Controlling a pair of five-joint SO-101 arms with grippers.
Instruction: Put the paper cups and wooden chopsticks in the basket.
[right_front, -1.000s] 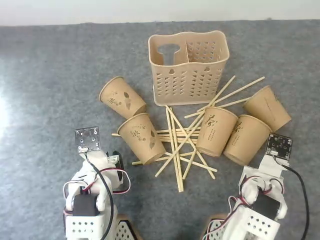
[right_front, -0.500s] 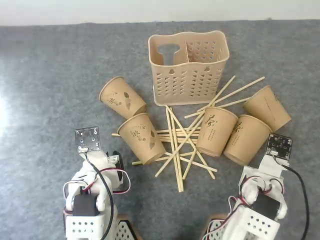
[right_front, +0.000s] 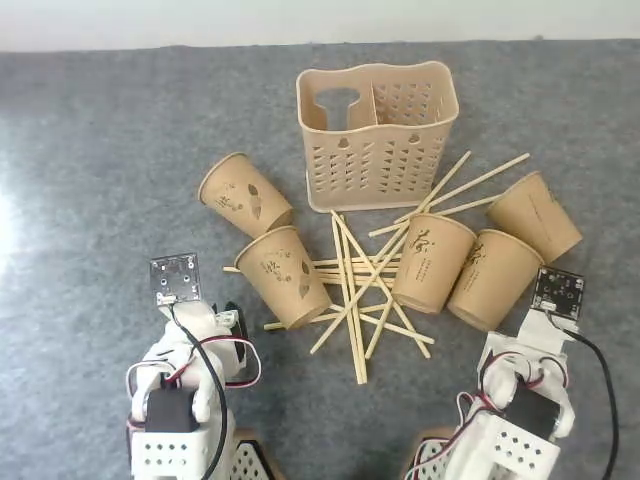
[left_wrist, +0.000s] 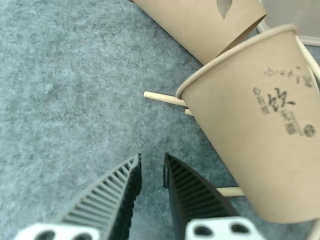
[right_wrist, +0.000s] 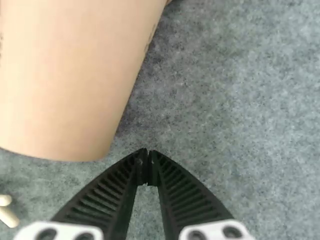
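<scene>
Overhead, the beige perforated plastic basket (right_front: 378, 135) stands upright at the far middle of the grey felt-covered counter (right_front: 100, 150). Five brown paper cups (right_front: 283, 277) lie on their sides in front of it, two toward the left arm and three close together toward the right arm. The pale wooden chopsticks (right_front: 360, 290) lie scattered crisscross between them. From the left wrist, the left end effector (left_wrist: 151, 162) hangs over bare counter, its jaws a narrow slit apart and gripping nothing. One tipped cup (left_wrist: 255, 125) lies just beside it, its rim over two chopsticks, and a farther cup (left_wrist: 205, 25) lies beyond. From the right wrist, the right end effector (right_wrist: 145, 167) is closed, tips touching and empty, just short of a near cup (right_wrist: 70, 75).
</scene>
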